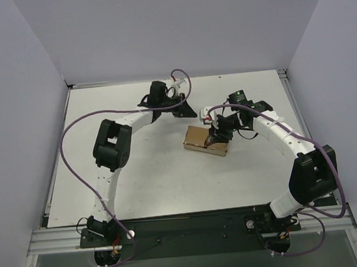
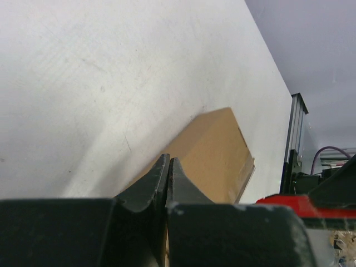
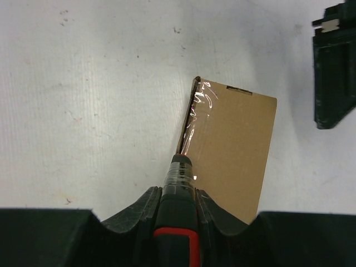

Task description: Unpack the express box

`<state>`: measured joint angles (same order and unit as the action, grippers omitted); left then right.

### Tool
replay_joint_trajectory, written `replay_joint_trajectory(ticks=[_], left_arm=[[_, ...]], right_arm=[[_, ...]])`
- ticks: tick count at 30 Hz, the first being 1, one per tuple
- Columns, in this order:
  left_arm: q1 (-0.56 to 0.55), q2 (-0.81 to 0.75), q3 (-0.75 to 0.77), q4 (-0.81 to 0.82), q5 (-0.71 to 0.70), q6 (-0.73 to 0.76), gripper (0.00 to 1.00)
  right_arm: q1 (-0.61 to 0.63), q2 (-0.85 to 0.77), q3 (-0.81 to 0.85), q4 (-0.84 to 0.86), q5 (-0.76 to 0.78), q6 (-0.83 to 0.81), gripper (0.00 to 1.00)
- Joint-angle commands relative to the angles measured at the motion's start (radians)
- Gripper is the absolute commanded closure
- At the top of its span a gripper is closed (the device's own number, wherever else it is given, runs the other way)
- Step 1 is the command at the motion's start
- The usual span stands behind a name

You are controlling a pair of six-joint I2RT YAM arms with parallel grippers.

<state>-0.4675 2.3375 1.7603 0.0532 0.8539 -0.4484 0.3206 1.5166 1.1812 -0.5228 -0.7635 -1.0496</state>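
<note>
We see the express box (image 1: 206,141) lying flat on the white table (image 1: 138,174), a little to the 3 o'clock side of the table's middle in the top view. Its long axis there runs roughly from 10 o'clock to 4 o'clock, with one short end pointing toward the left arm's side and the other toward the right arm's forearm. Its flaps are down, and we see plain tan card and some clear tape.

The right gripper (image 1: 217,133) hangs over the box's 2 o'clock part. From the right wrist camera we see its claw narrowed and clamped around a red-and-black utility knife (image 3: 178,217), which sticks out between the two fingers toward 12 o'clock. The knife's tip sits at the box's 9 o'clock long edge, where a strip of shiny clear tape (image 3: 196,111) runs along the seam, and it looks to be touching there. In this view the box's long axis stands near 12 to 6, leaning slightly toward 1 o'clock.

The left gripper (image 1: 188,111) is near the box at about 11 o'clock from it, apart from the card. In its own wrist view the fingers (image 2: 161,177) are pressed together with nothing between them, and the box lies just beyond their tips toward 1 o'clock
</note>
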Motion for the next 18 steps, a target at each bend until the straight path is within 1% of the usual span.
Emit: replay_joint_trajectory(ticks=[1,2,3,6,8,9,10,11,13,18], left_arm=[[0.024,-0.145,-0.027,0.122,0.048,-0.070,0.98],[0.024,-0.158,-0.039,0.119,0.057,-0.070,1.00],[0.026,-0.174,-0.051,0.106,0.068,-0.067,1.00],[0.033,-0.205,-0.088,0.059,0.126,-0.065,1.00],[0.040,-0.240,-0.145,-0.008,0.139,-0.020,1.00],[0.043,-0.253,-0.165,-0.041,0.132,0.009,1.00],[0.043,-0.262,-0.191,-0.085,0.120,0.077,1.00],[0.043,-0.273,-0.197,-0.161,0.096,0.114,1.00],[0.040,-0.273,-0.200,-0.257,0.079,0.196,1.00],[0.030,-0.257,-0.179,-0.372,0.033,0.290,1.00]], right_arm=[[0.067,-0.009,0.057,0.027,-0.027,0.112,1.00],[0.080,-0.001,0.063,0.038,-0.014,0.132,1.00],[0.089,0.001,0.066,0.046,-0.008,0.167,1.00],[0.135,0.004,0.058,0.084,0.009,0.206,1.00],[0.156,0.001,0.049,0.112,0.012,0.232,1.00],[0.159,0.001,0.038,0.122,0.012,0.241,1.00],[0.163,-0.001,0.034,0.138,0.012,0.252,1.00],[0.163,-0.001,0.032,0.142,0.012,0.252,1.00],[0.163,0.002,0.032,0.144,0.018,0.250,1.00],[0.152,0.004,0.034,0.142,0.016,0.227,1.00]])
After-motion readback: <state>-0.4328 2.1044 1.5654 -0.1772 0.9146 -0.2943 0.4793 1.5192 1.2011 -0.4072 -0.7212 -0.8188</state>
